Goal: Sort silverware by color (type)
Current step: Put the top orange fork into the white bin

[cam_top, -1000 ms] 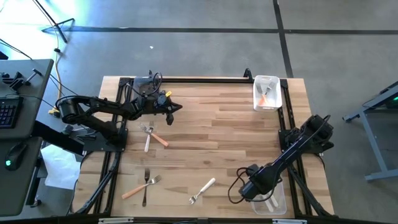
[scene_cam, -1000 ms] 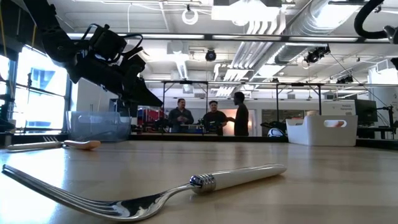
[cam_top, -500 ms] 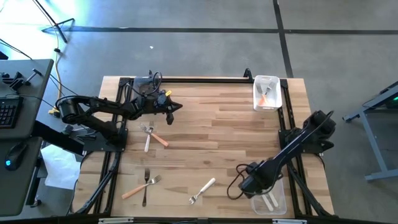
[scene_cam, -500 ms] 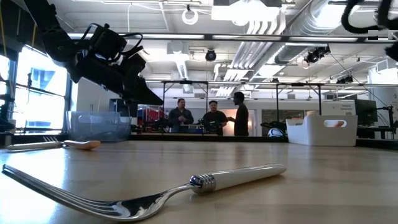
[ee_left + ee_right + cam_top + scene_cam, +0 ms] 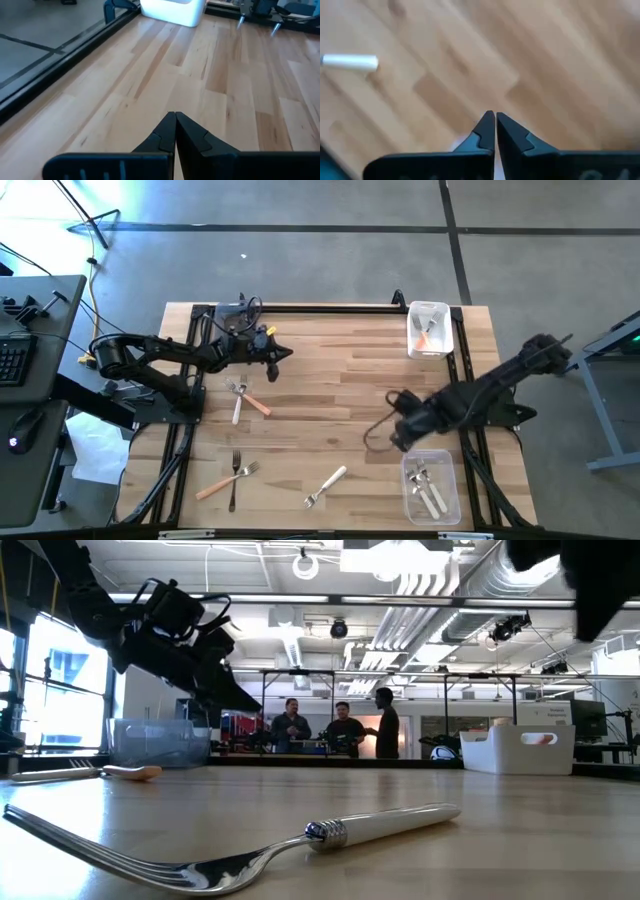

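Right gripper [image 5: 393, 398] pressed together, holding nothing, hovering over bare table [image 5: 340, 380] at roughly 4 o'clock from table centre, just past the clear bin's [image 5: 432, 486] far edge. Its wrist view shows the closed tips [image 5: 495, 125] above wood, with a white handle end [image 5: 350, 61] off to one side.

Left gripper [image 5: 288, 351] also pressed together and empty, parked at about 10 o'clock near the far-left side of the table; seen raised in the low view [image 5: 245, 700].

Silverware:
- Clear bin at 5 o'clock: white-handled forks [image 5: 428, 492] inside.
- White bin [image 5: 430, 328] at 1 o'clock: an orange-handled piece [image 5: 426, 335] inside.
- Loose white-handled fork [image 5: 325, 485] at 6 o'clock, closest in the low view [image 5: 240, 850].
- Orange-handled fork [image 5: 226, 480] crossed with a dark-handled fork [image 5: 233, 480] at 7 o'clock.
- White-handled fork [image 5: 237, 404] and orange-handled fork [image 5: 255, 402] overlapping at 9 o'clock, below the left gripper.

Three people [image 5: 340, 728] stand in the room beyond the table.
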You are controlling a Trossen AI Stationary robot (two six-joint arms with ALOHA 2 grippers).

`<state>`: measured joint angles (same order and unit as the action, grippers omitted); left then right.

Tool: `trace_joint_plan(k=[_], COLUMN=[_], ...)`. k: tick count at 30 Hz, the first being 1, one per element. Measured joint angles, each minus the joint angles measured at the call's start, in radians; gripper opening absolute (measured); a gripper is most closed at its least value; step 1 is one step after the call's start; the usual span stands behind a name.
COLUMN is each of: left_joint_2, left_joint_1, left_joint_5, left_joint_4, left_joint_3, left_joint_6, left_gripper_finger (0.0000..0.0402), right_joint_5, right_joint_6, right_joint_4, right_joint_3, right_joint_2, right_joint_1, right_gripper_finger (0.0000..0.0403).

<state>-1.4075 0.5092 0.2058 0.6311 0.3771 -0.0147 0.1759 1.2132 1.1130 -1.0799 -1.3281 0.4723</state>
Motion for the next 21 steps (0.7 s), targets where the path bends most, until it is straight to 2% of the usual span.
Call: trace_joint_plan(k=[4, 7, 10, 12, 15, 21], left_joint_2=[0.0, 0.002, 0.042, 0.094, 0.209, 0.463], left_joint_1=[-0.033, -0.069, -0.101, -0.122, -0.145, -0.2], left_joint_5=[0.0, -0.002, -0.027, -0.073, -0.143, -0.164], left_joint_4=[-0.036, -0.068, -0.143, -0.231, -0.385, -0.78], left_joint_3=[0.0, 0.0, 0.001, 0.001, 0.001, 0.001], left_joint_6=[-0.026, -0.061, -0.068, -0.073, -0.065, 0.138], left_gripper_finger=[0.0, 0.0, 0.0, 0.0, 0.0, 0.0], right_joint_5=[0.004, -0.057, -0.138, -0.165, -0.166, -0.181], right_joint_6=[-0.243, -0.385, -0.495, -0.577, -0.702, -0.913], right_joint_4=[-0.335, -0.677, -0.94, -1.016, -1.028, -1.16], right_joint_3=[0.217, 0.379, 0.478, 0.5, 0.49, 0.466], right_joint_2=[0.078, 0.1, 0.087, 0.069, 0.046, -0.005], right_joint_1=[-0.151, -0.272, -0.378, -0.43, -0.497, -0.616], right_gripper_finger=[0.0001, 0.0001, 0.0, 0.0, 0.0, 0.0])
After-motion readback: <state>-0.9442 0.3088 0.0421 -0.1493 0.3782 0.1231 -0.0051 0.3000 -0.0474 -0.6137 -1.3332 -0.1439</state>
